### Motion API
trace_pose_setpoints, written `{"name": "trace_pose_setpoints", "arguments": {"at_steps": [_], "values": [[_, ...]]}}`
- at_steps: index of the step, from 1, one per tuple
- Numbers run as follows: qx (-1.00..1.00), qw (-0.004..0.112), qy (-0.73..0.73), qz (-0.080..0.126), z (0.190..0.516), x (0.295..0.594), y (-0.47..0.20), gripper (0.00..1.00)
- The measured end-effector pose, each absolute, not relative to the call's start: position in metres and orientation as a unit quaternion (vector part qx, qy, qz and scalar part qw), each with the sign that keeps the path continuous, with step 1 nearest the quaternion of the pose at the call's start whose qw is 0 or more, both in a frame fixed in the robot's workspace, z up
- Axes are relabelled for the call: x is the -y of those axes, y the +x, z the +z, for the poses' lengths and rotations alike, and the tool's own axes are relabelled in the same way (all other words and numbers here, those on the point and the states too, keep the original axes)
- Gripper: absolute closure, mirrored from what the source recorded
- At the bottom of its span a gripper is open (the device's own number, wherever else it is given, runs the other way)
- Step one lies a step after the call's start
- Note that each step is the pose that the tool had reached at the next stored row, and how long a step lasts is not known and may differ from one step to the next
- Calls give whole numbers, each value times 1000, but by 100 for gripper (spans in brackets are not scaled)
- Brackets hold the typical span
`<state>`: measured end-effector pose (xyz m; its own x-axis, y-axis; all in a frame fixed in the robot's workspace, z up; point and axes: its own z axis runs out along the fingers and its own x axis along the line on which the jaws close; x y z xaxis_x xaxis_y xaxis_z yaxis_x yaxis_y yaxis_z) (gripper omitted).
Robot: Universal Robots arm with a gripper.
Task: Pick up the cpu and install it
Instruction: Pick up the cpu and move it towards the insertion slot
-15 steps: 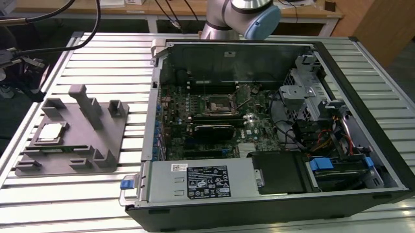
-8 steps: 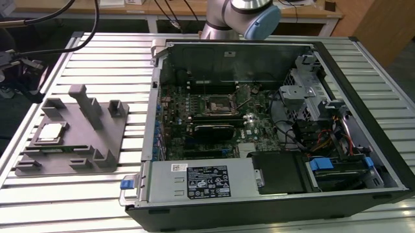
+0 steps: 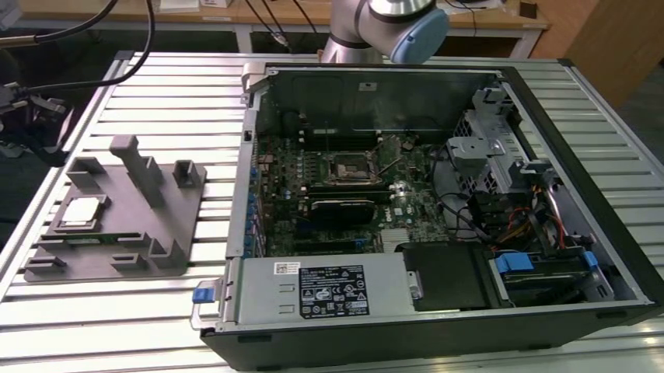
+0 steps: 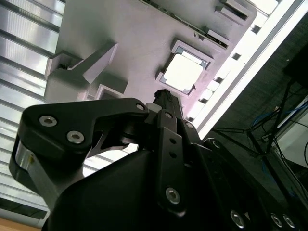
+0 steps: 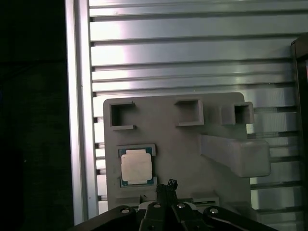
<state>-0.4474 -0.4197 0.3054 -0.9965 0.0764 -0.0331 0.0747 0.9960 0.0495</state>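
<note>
Far over on the exterior view's left, the cpu (image 3: 81, 211) lies flat in a pocket of the grey tray (image 3: 114, 260) on the slatted table (image 3: 186, 93). In the first wrist view, the gripper (image 5: 168, 186) hangs over the tray near the cpu, jaws closed on nothing. Rightward stands the open computer case (image 3: 612, 256) with its socket (image 3: 347, 165).

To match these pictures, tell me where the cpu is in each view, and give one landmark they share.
Exterior view: the cpu lies in a recess of the grey tray, at the exterior view's left, outside the computer case.
Second wrist view: the cpu sits in that recess, just beyond the gripper.
First wrist view: the cpu sits in its recess, near the gripper.
Shared landmark: the tray's tall upright block.
</note>
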Motion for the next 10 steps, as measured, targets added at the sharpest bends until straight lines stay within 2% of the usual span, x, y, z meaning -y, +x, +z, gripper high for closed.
{"name": "trace_pose_setpoints", "arguments": {"at_steps": [10], "values": [[-999, 18, 38, 24, 298, 420, -457, 89]]}}
